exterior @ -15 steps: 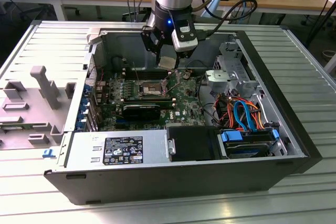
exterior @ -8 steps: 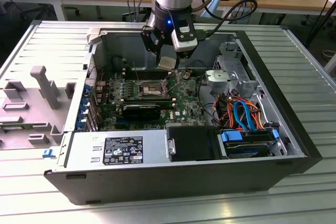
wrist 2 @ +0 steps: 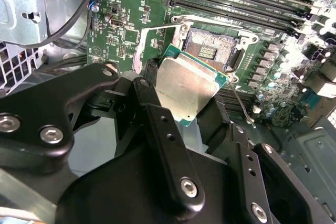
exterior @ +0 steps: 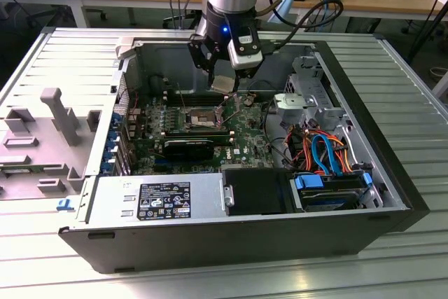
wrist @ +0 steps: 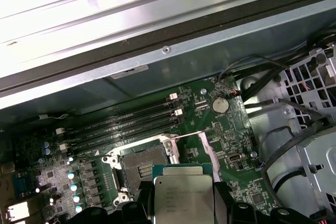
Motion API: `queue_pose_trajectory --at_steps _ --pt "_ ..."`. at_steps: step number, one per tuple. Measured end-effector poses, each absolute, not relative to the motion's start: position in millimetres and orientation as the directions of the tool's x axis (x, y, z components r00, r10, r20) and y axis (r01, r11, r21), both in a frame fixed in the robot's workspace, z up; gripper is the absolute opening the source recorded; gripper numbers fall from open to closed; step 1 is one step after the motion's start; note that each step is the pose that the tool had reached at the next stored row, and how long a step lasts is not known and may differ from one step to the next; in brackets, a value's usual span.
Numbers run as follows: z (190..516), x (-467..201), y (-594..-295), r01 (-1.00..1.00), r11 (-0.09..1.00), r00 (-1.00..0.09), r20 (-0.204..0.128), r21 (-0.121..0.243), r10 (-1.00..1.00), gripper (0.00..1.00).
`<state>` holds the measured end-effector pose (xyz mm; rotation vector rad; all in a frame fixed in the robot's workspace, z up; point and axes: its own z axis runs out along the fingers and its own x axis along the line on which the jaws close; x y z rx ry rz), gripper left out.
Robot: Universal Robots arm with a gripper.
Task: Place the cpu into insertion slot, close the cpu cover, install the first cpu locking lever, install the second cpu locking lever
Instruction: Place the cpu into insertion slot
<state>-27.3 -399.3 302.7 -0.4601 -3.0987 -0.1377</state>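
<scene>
- The claw (exterior: pixel 225 86) is hanging inside the open computer case (exterior: pixel 392 173), over the far part of the green circuit board (exterior: pixel 245 141).
- It is gripping the cpu (exterior: pixel 224 83) by two opposite edges. Its black fingers (wrist 2: pixel 157 114) are closing only as far as the chip's width allows.
- In the second wrist view the cpu (wrist 2: pixel 189 85) is showing its silvery-grey top, tilted, with a thin green border peeking out around the metal.
- The cpu is riding in the air, clear of the board and touching nothing but the claw.
- The insertion slot (exterior: pixel 201 117) is lying bare below it, a little nearer and towards the exterior view's left, dark centre exposed.
- In both wrist views the insertion slot (wrist 2: pixel 210 51) (wrist: pixel 140 166) is sitting just beyond the chip's (wrist: pixel 182 198) leading edge.
- The cpu cover (wrist 2: pixel 140 45) is standing swung away from the slot, beside its rim.
- A thin wire lever (wrist 2: pixel 240 103) is sticking up on the slot's other side, apart from the chip.
- Long black memory slots (wrist: pixel 126 121) are lying in a row just on the far side of the slot.
- A grey power supply (exterior: pixel 161 197) is sitting along the case's near wall, and blue and orange cables (exterior: pixel 325 152) are bunching at the exterior view's right.
- The case is resting on the ribbed metal counter (exterior: pixel 420 103).
</scene>
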Motion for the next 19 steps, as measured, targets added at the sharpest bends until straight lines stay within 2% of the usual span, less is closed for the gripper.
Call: queue_pose_trajectory --at_steps 19 --pt "302.3 -27.2 -399.3 0.314 0.946 -0.949 0.019 0.086 0.313 0.55"
